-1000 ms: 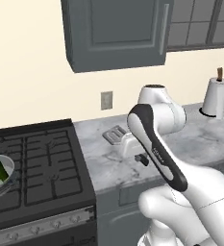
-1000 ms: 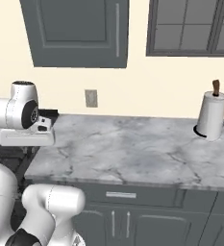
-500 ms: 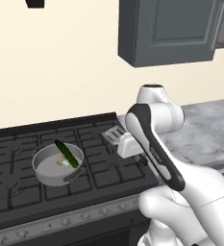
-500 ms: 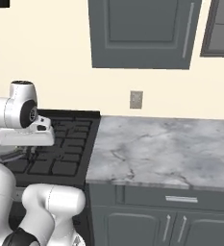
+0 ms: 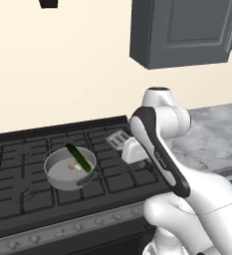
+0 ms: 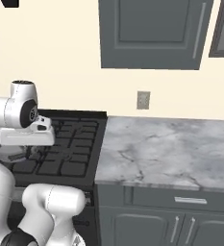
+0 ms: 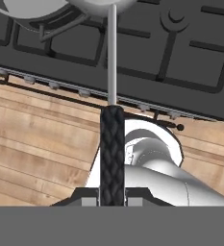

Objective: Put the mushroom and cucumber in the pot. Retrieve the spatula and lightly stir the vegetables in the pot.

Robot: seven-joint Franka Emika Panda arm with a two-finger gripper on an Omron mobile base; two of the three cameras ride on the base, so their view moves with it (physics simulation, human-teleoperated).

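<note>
The grey pot (image 5: 62, 174) sits on the stove's middle burners. The dark green cucumber (image 5: 79, 158) leans inside it and the small beige mushroom (image 5: 75, 166) lies on its bottom. My gripper (image 5: 131, 149) is shut on the spatula (image 5: 118, 140), holding its grey slotted blade above the grates just right of the pot. In the hand view, the spatula's black handle (image 7: 112, 144) rises from my gripper (image 7: 112, 202), and its thin grey shaft runs up toward the pot's rim (image 7: 36, 8). The hand (image 6: 27, 136) hangs over the stove's right part.
The black stove (image 5: 33, 199) has grates and front knobs. A marble counter (image 6: 166, 153) runs to its right, with drawers below and a wall outlet (image 6: 143, 100) behind it. Grey wall cabinets (image 5: 187, 30) hang above. Wooden floor (image 7: 31, 139) shows below the stove's front edge.
The base has driven left, so the whole scene has slid right: the stove and pot now stand in front of me. The gripper still holds the spatula the same way.
</note>
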